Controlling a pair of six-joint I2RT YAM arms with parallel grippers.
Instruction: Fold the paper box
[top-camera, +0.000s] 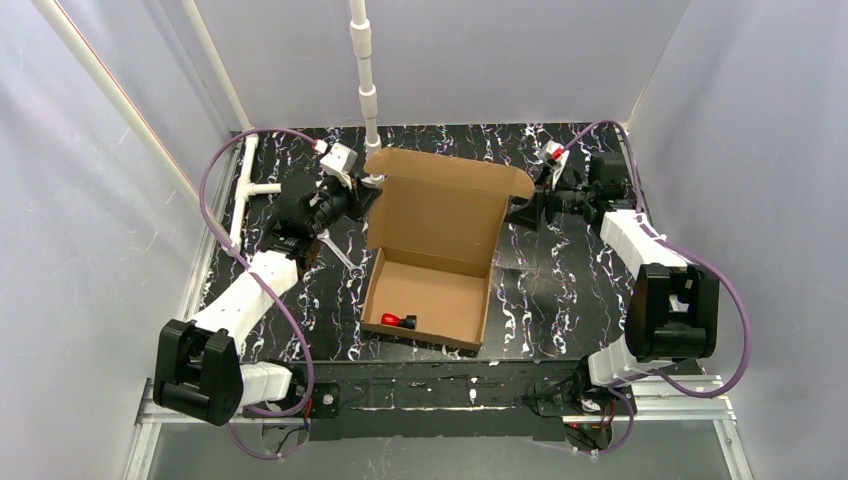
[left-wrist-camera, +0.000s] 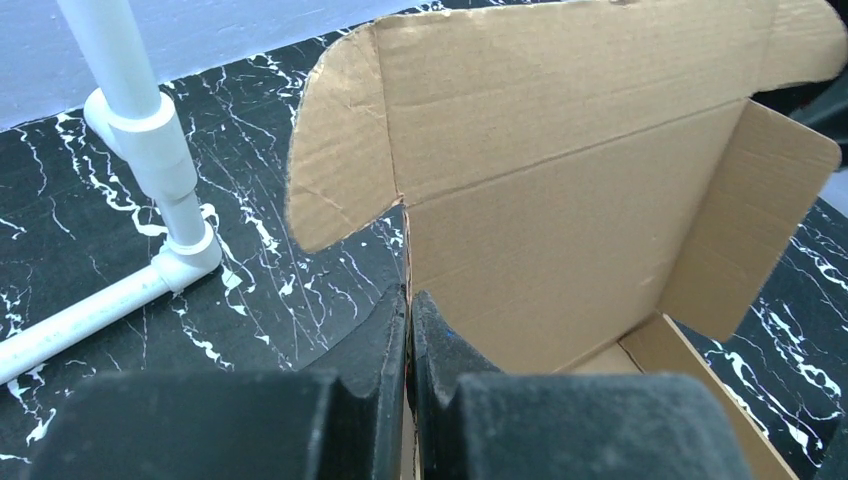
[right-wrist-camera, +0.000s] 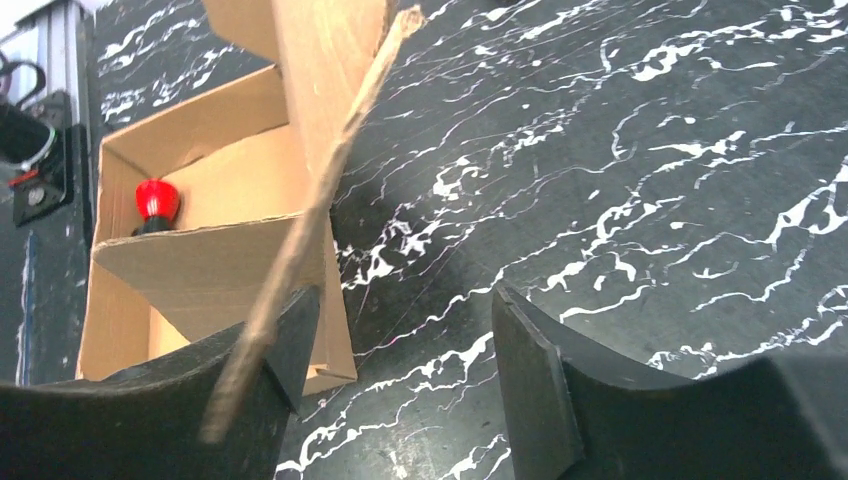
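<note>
The box (top-camera: 425, 300) sits in the middle of the table (top-camera: 560, 290), tray made, lid (top-camera: 440, 210) standing up. My left gripper (left-wrist-camera: 408, 305) pinches the lid's left edge. My right gripper (right-wrist-camera: 400, 300) is open, with the lid's side flap (right-wrist-camera: 330, 190) against one finger. I think the next move is to grip that flap, fold it in, then lower the lid.

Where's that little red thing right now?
From above, the red thing lies inside the box, in the near-left corner of its tray, by the front wall.

Even diffuse light, soft shadows, close foreground blurred
</note>
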